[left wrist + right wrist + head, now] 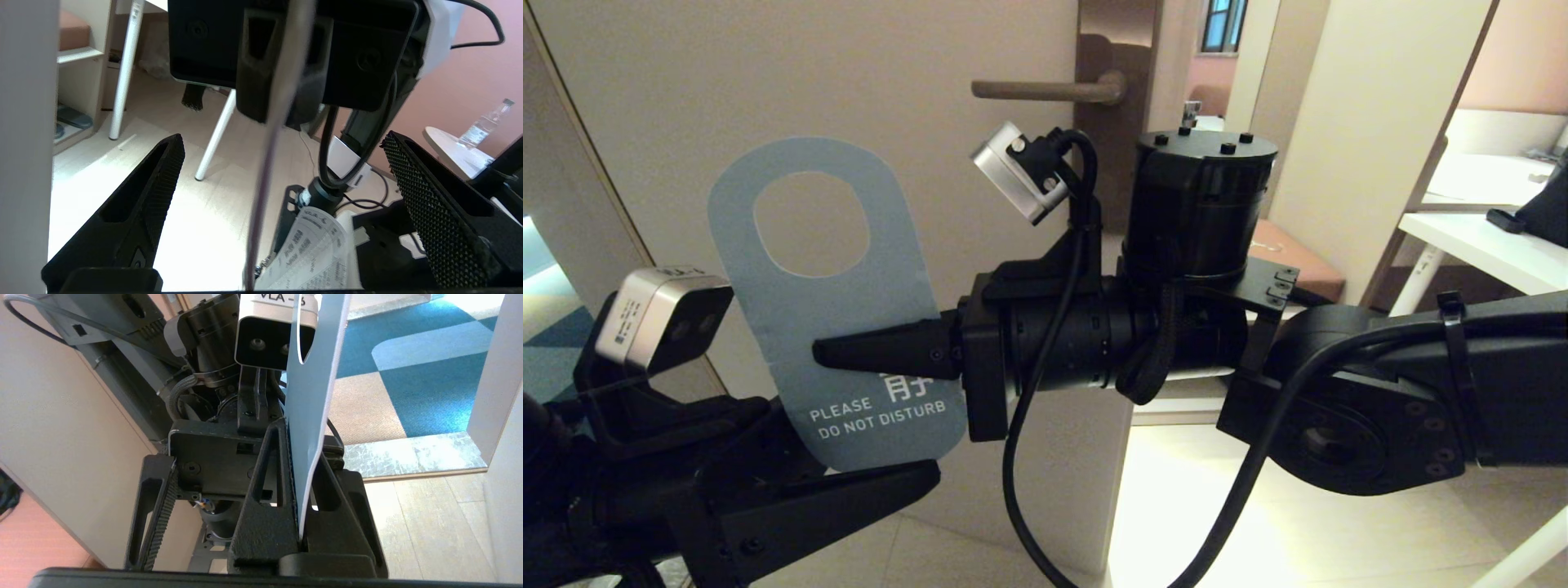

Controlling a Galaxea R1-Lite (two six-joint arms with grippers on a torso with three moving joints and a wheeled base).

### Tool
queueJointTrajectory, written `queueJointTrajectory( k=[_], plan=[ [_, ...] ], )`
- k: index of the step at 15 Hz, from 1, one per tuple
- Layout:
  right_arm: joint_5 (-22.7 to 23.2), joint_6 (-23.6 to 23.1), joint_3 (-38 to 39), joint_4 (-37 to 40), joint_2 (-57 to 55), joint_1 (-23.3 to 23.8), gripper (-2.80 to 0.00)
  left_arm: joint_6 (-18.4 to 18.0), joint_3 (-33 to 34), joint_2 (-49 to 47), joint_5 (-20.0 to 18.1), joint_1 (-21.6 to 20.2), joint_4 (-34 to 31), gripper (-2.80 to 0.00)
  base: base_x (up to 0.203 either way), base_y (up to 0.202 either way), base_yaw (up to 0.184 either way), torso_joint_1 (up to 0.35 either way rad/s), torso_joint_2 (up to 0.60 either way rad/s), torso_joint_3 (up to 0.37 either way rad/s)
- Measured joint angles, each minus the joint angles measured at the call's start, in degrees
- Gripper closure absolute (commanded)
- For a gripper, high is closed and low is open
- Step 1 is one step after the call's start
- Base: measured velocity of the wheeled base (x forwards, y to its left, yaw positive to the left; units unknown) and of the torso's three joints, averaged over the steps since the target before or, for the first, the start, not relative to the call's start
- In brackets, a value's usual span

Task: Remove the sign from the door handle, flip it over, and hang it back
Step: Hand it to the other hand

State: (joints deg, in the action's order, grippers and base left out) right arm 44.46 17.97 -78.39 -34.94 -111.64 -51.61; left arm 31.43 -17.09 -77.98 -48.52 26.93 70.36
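On the left, low in the head view, we see the left claw (849, 482) reaching in sideways from the left, its dark fingers spread wide. From the left wrist view its two textured fingers (159, 179) stand far apart, and the sign (269, 134) runs edge-on between them without touching either, so this claw is released and holds nothing.

Just above it, the sign (825, 302) is off the door handle and held in the air in front of the pale door (768, 82). It stands nearly upright, leaning a little to the left, with its large hole at the top and its slate-blue face toward us, reading "PLEASE DO NOT DISTURB" near the bottom. Its lower rounded end sits just over the left claw.

Moving right, the right claw (874, 351) comes in sideways from the right and is clenched on the sign's lower half. In the right wrist view the fingers (265, 498) press flat on both faces of the sign (314, 400).

Further right and higher, the door handle (1045, 90) juts leftward from its bronze backplate (1115, 41), bare, well above the sign. At the far right stands a white bench (1486, 245).
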Motion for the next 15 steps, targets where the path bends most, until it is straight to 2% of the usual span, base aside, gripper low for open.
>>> queueJointTrajectory(
  k=[7, 9, 12, 15],
  plan=[
    [-0.5, -0.5, 0.4, 0.0, 0.3, -0.8, 0.0, -0.2, 0.1, 0.5, 0.7, -0.1, 0.2, -2.8, 0.0, 0.0, 0.0, 0.0, 0.0, 0.0],
    [-2.0, -0.6, 0.4, -0.6, 0.2, -0.8, 0.0, -0.1, 0.1, 0.5, 2.4, -0.1, 1.0, -2.8, 0.0, 0.0, 0.0, 0.0, 0.0, 0.0],
    [-3.6, -0.3, 0.6, -4.0, -0.2, -0.8, 0.0, 0.0, 0.2, 0.6, 2.7, -0.1, 1.0, -2.8, 0.0, 0.0, 0.0, 0.0, 0.0, 0.0],
    [-3.6, -0.3, 1.0, -4.1, -0.3, -0.8, 0.0, 0.0, 0.4, 0.6, 2.6, -0.1, 1.1, -2.8, 0.0, 0.0, 0.0, 0.0, 0.0, 0.0]
  ],
)
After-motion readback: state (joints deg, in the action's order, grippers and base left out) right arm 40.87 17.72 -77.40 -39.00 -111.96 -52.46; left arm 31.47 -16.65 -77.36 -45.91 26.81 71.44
